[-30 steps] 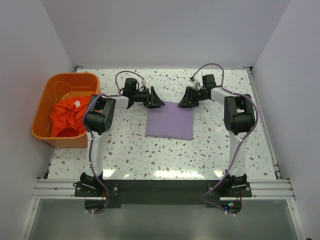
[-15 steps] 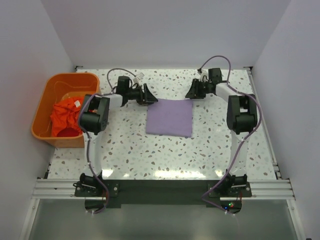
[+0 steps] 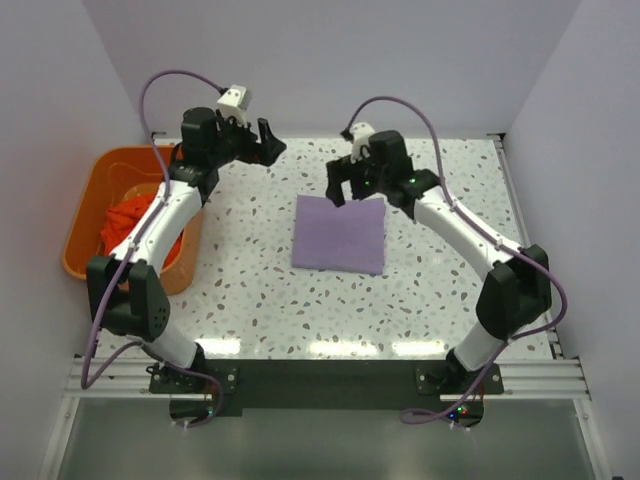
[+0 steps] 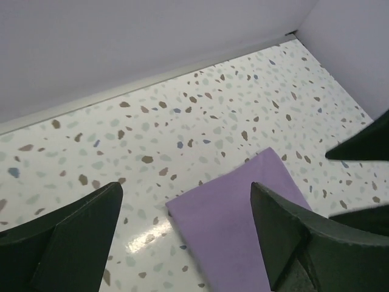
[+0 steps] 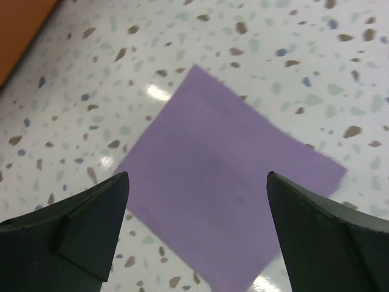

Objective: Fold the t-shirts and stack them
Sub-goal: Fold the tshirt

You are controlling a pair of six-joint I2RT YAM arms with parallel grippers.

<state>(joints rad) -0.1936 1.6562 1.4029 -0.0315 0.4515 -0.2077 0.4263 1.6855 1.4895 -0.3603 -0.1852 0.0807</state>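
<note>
The lavender t-shirt (image 3: 340,234) lies folded into a flat rectangle on the speckled table, also seen in the left wrist view (image 4: 237,231) and the right wrist view (image 5: 225,182). The orange-red t-shirt (image 3: 122,216) sits crumpled in the orange basket (image 3: 85,225), partly hidden behind my left arm. My left gripper (image 3: 264,142) (image 4: 186,186) hangs open in the air beyond the folded shirt's far left corner, holding nothing. My right gripper (image 3: 345,188) (image 5: 198,175) hovers open above the shirt's far edge, also with nothing between its fingers.
The basket stands at the table's left edge, and its corner (image 5: 18,24) shows in the right wrist view. White walls close in the back and both sides. The right gripper's dark fingers (image 4: 364,146) show at the right edge of the left wrist view.
Both grippers have let go of the lavender shirt's far edge, opened wide and risen off the table. The arms have lifted up and apart; the shirt stays flat.
</note>
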